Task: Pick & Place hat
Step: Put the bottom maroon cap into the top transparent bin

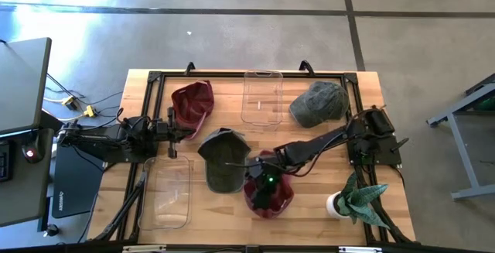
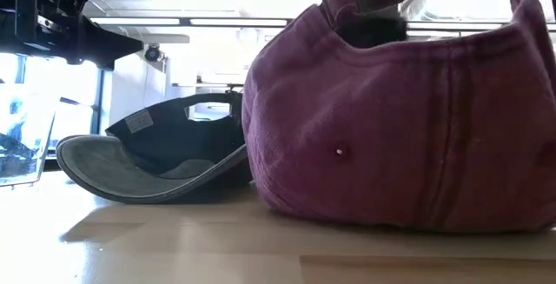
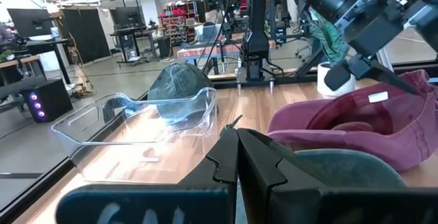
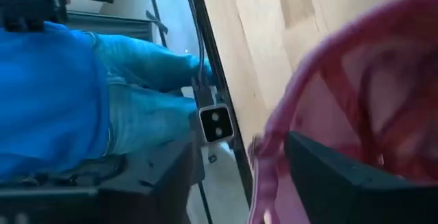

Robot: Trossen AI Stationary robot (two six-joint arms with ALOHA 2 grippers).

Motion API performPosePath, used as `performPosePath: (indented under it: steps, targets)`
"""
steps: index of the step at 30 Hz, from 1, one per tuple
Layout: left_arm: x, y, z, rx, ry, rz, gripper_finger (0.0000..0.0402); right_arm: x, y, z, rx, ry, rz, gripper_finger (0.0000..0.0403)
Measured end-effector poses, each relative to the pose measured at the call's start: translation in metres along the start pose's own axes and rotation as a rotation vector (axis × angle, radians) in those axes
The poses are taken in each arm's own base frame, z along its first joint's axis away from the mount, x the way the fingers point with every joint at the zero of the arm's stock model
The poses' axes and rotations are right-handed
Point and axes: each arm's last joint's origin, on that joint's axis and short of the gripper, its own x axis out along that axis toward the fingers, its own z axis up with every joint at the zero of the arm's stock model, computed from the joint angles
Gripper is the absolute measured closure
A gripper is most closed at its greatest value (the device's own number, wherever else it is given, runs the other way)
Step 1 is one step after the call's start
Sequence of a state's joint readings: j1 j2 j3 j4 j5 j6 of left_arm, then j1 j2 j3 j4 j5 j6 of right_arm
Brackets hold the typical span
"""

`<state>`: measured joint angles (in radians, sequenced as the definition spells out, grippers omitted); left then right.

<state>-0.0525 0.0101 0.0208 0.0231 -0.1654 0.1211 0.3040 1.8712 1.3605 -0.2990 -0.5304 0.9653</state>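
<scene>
A maroon hat (image 1: 272,199) sits on the table near its near edge, crown down on the wood in the low view (image 2: 391,145). My right gripper (image 1: 267,179) reaches down into its opening, open at its rim. A dark grey cap (image 1: 223,158) lies upside down just left of it, brim (image 2: 113,167) on the table. A second maroon hat (image 1: 193,102) and a grey-green hat (image 1: 317,102) lie toward the far edge. My left gripper (image 1: 176,127) hovers shut at the table's left, touching nothing. My right gripper is open at the rim of the maroon hat's opening (image 4: 270,148), coming from above. One dark finger (image 4: 342,183) shows inside the hat; the other shows outside it. The hat's crown (image 2: 365,206) rests on the table, opening upward.
Two clear bins: one (image 1: 261,98) at the far middle, one (image 1: 166,191) at the near left. A potted plant (image 1: 356,199) stands at the near right. A person in blue (image 4: 68,94) is beyond the table's near edge. Bare wood shows between the hats.
</scene>
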Motion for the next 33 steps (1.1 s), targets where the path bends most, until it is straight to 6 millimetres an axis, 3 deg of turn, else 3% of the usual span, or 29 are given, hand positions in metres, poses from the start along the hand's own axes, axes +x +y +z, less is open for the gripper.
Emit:
performPosePath:
  steps: [5,9,12,16,18,30,33]
  targets:
    - [0.000,0.000,0.000,0.000,0.002,-0.001,0.0401,0.009,0.010,-0.025,-0.021,0.058,-0.051,0.0160]
    - [0.000,0.000,0.000,0.001,0.004,-0.003,0.0401,0.018,0.018,-0.040,-0.097,-0.015,-0.132,0.0182]
    - [0.000,0.000,0.000,0.001,0.004,-0.003,0.0401,0.020,0.020,-0.042,-0.098,-0.064,-0.160,0.0243]
    - [0.000,0.000,-0.001,0.001,0.005,-0.003,0.0401,0.018,0.016,-0.039,-0.105,-0.058,-0.171,0.0366]
    - [0.000,0.000,-0.001,0.001,0.006,-0.003,0.0401,0.012,0.013,-0.034,-0.104,-0.057,-0.184,0.0389]
    - [0.000,0.000,-0.001,-0.033,0.007,-0.003,0.0401,-0.057,-0.074,0.014,-0.052,-0.055,-0.744,0.0392]
    - [0.000,0.000,-0.001,-0.050,0.008,-0.003,0.0401,-0.064,-0.094,0.022,-0.088,-0.061,-0.754,0.0398]
